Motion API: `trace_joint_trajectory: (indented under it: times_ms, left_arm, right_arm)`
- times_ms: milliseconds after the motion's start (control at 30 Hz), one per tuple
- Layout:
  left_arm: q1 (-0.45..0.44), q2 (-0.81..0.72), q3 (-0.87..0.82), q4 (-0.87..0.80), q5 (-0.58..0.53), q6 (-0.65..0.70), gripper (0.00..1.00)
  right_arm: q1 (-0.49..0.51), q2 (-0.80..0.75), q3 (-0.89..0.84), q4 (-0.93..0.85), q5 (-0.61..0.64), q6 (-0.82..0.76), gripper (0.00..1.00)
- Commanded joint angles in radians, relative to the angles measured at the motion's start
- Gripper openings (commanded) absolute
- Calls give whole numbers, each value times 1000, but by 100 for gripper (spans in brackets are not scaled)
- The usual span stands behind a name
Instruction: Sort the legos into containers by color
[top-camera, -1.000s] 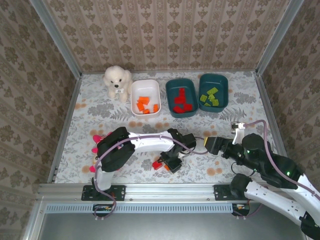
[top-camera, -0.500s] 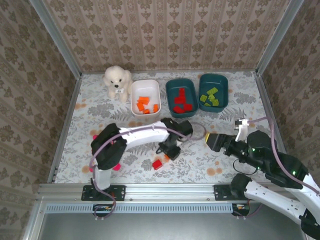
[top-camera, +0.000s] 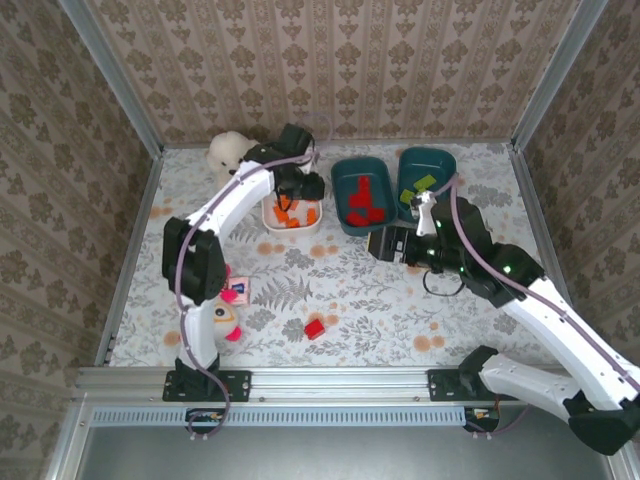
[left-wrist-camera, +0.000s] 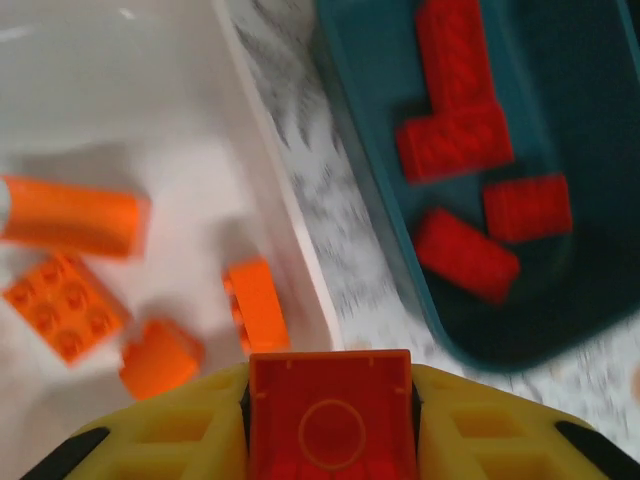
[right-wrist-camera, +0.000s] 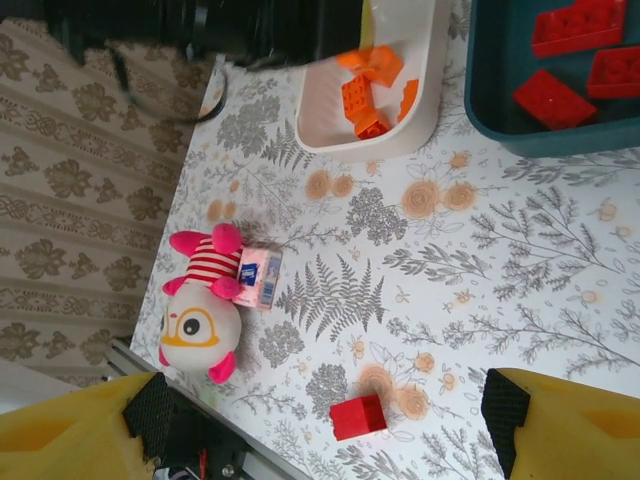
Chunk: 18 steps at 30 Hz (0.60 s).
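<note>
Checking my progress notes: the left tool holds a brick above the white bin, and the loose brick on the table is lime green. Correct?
Not quite. The loose brick on the table is red, not lime green, as the top external view shows. The rest stands: the left tool holds a brick above the white bin.

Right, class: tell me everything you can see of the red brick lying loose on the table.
The red brick is a small, squarish block of shiny-looking plastic. It lies alone on the flowered table cover near the front edge, to the right of the pink-and-white plush doll and apart from it. Nothing touches it. Its studs cannot be made out.
</note>
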Motion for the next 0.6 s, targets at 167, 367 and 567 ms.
trace_joint_trajectory:
  times_ms: [167, 367, 567]
  left_arm:
    - [121, 300, 306, 82, 60, -76, 37]
    - [163, 430, 456, 40, 70, -101, 37]
    - [171, 472, 452, 35, 105, -104, 45]
  right_arm:
    - [-52, 192, 89, 131, -262, -83, 81]
    - [-52, 219, 83, 142, -269, -77, 82]
    - [-52, 242, 72, 134, -269, -76, 81]
